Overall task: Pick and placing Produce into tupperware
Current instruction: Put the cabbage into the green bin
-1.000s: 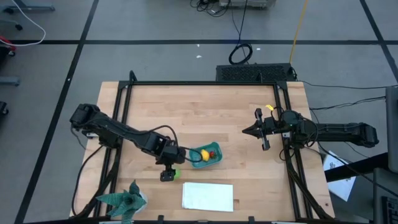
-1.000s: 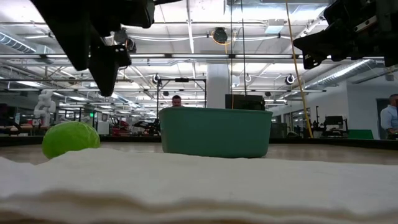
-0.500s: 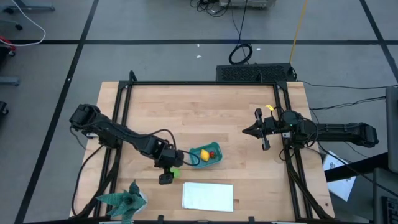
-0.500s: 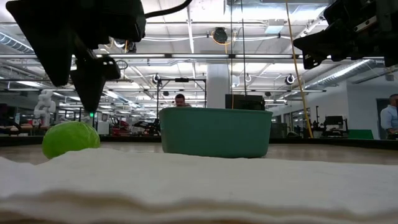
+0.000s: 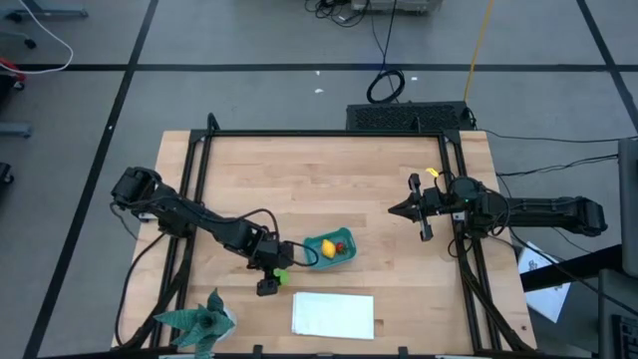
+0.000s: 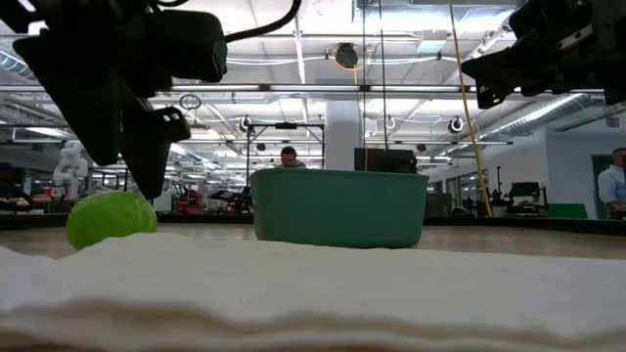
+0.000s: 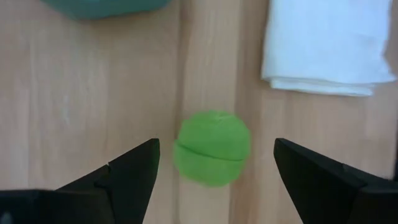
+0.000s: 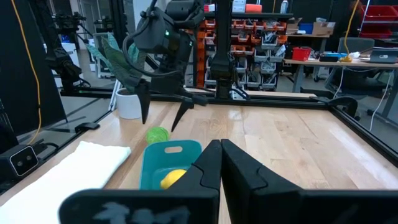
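Observation:
The round green fruit [image 7: 212, 148] lies on the wooden table [image 5: 329, 179], to the left of the teal tupperware [image 5: 330, 250]. The yellow lemon [image 5: 326, 247] and the tiny red fruit [image 5: 340, 245] sit inside the tub. My left gripper [image 7: 216, 149] is open and points down over the green fruit [image 5: 283, 277], one finger on each side with a gap at both. In the low view its fingers [image 6: 149, 156] hang just above the fruit [image 6: 111, 217]. My right gripper [image 5: 412, 209] is shut and hovers near the table's right edge, touching nothing.
A folded white sheet [image 5: 333, 314] lies near the table's near edge, close to the green fruit. A teal spiky leafy object [image 5: 199, 324] stands at the near left corner. A black frame [image 5: 329, 134] borders the table. Bare wood lies between the tub and my right gripper.
My left gripper has come down toward the green fruit and shifted a little toward the table's left, so its open fingers now hang just above the fruit. The fruit, the tub and my right arm have stayed where they were.

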